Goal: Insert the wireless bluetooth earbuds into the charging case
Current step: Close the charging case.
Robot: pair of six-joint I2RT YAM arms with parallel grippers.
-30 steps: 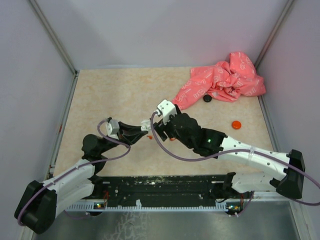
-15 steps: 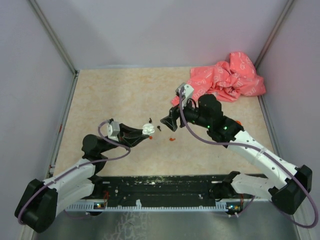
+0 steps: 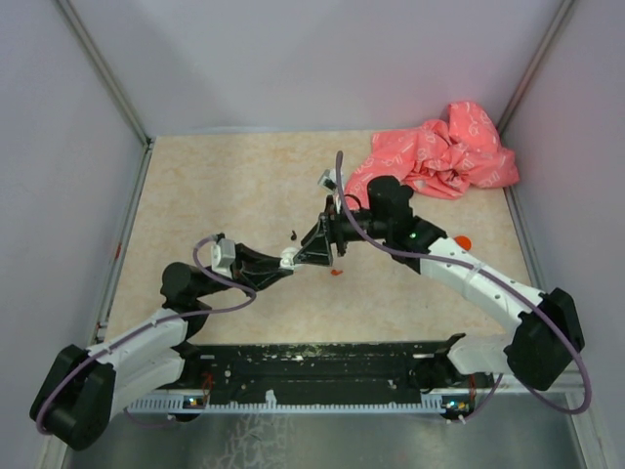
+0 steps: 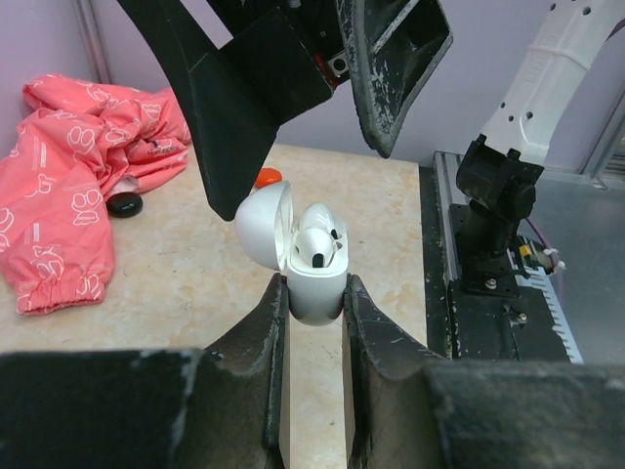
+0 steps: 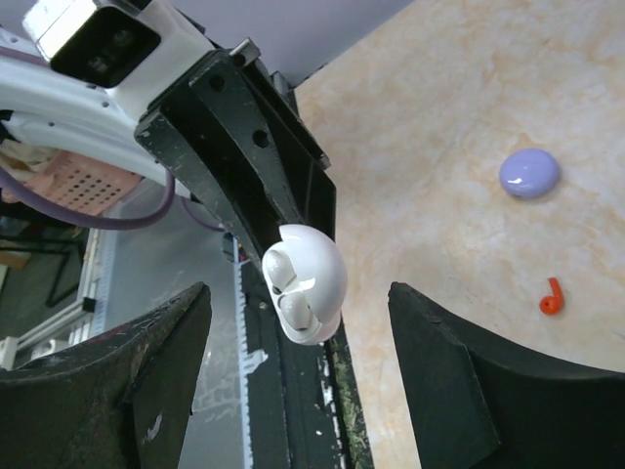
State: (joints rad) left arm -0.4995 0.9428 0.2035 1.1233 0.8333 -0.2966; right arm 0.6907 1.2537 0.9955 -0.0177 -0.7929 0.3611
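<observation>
bench [image 3: 215,186]: beige marbled top, pale walls at the left, far and right edges.

pink cloth [image 3: 439,156], white print, lies crumpled in the far right corner. one end trails toward the middle of the bench.

black disc [image 4: 125,203] lies flat just beside the cloth's near edge; seen from the left wrist view only.

orange disc [image 3: 462,241] lies flat on the right side, apart from the cloth and partly covered by an arm.

red earbud [image 3: 335,273] lies near the middle. purple disc [image 5: 528,173] lies near it, not touching, in the right wrist view.

small dark piece [image 3: 295,234] lies left of the middle, too small to tell what it is.
</observation>
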